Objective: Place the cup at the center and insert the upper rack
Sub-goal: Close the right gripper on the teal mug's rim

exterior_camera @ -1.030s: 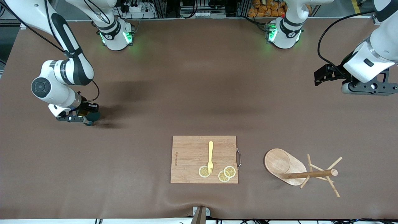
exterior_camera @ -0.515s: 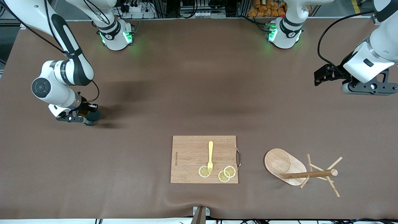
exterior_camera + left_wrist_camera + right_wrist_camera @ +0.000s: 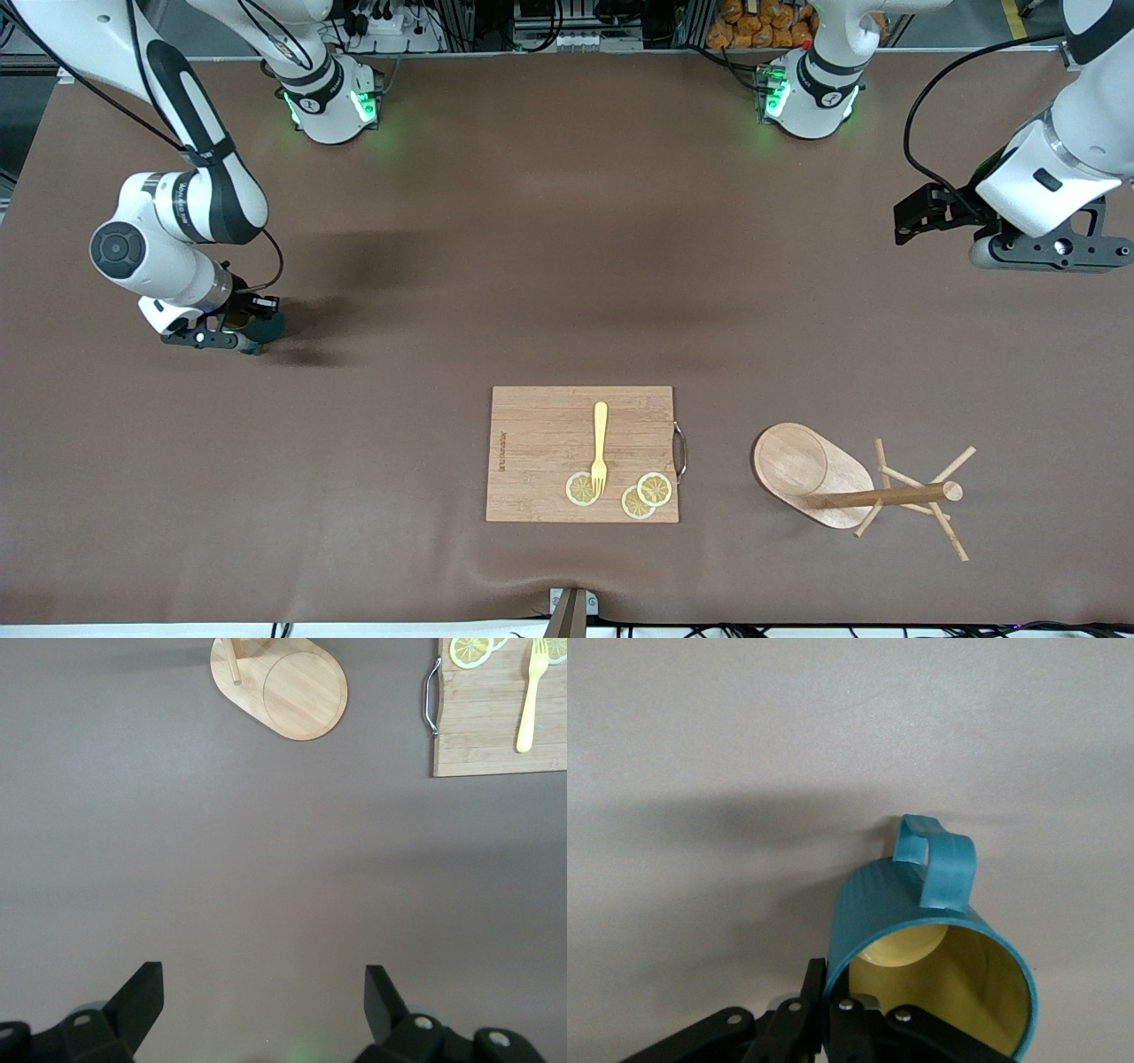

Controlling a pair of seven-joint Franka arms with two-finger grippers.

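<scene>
The cup (image 3: pixel 266 329) is a teal mug with a yellow inside, at the right arm's end of the table. My right gripper (image 3: pixel 237 337) is shut on the cup's rim (image 3: pixel 921 930), one finger inside the wall and one outside, and holds it tilted low over the table with the handle pointing away from the gripper. The upper rack (image 3: pixel 850 489) is a wooden mug tree standing upright on its base, pole and pegs toward the left arm's end of the table. My left gripper (image 3: pixel 1050 255) is open and empty, high over bare table; its wrist view shows the rack's oval base (image 3: pixel 283 691).
A rectangular wooden cutting board (image 3: pixel 532 454) with a metal handle lies beside the rack, toward the right arm's end. A yellow fork (image 3: pixel 600 446) and lemon slices (image 3: pixel 642 496) lie on it. The board also shows in the left wrist view (image 3: pixel 483 735).
My right gripper, with the cup in it, has shifted very slightly. My left gripper has not moved. Nothing on the table has moved.
</scene>
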